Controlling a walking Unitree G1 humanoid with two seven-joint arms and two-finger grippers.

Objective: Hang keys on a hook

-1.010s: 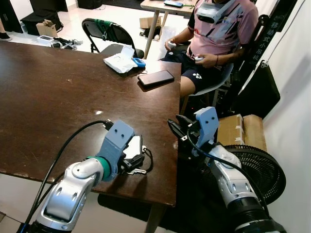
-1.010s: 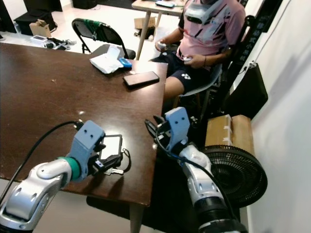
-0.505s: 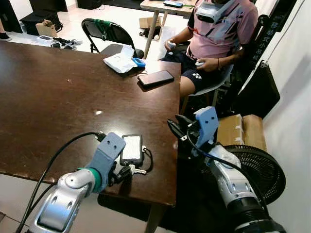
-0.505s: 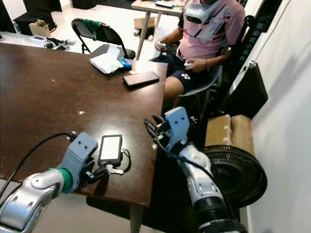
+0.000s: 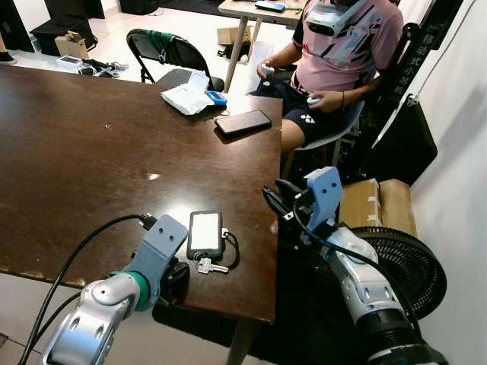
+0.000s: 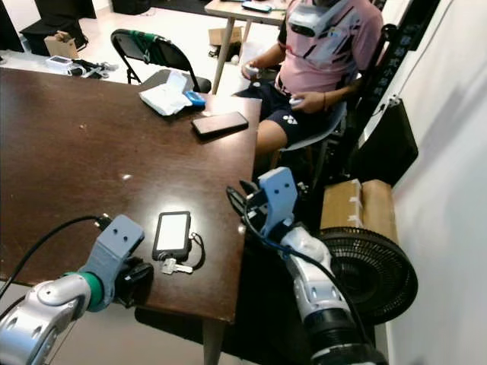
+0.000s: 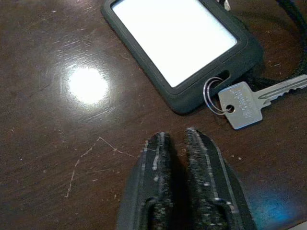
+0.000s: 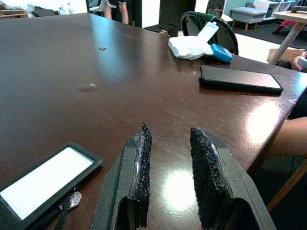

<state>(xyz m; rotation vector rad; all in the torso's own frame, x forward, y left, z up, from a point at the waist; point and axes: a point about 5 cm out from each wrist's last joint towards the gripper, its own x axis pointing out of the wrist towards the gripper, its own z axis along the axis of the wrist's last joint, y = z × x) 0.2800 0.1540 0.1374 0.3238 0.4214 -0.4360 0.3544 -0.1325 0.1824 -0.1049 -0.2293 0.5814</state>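
Note:
A silver key (image 5: 208, 266) on a ring lies on the dark wooden table (image 5: 91, 152), joined to a black card holder (image 5: 205, 233) with a white face and a black cord loop. My left gripper (image 5: 177, 277) rests shut and empty just short of them, near the table's front edge. In the left wrist view its fingertips (image 7: 160, 141) point at the key (image 7: 248, 103) and card holder (image 7: 177, 48), a short gap away. My right gripper (image 5: 277, 195) hovers open beside the table's right edge, fingers (image 8: 143, 148) facing across the tabletop past the card holder (image 8: 43, 184).
A black phone (image 5: 243, 122), a white packet (image 5: 187, 97) and a small blue object (image 5: 218, 97) lie at the table's far corner. A person (image 5: 342, 53) sits beyond it holding controllers. A folding chair (image 5: 167, 49), a cardboard box (image 5: 377, 201) and a floor fan (image 5: 407, 266) stand around.
My left gripper has pulled back from over the card holder toward the table's front edge, leaving the key and holder lying uncovered. The right arm has not moved.

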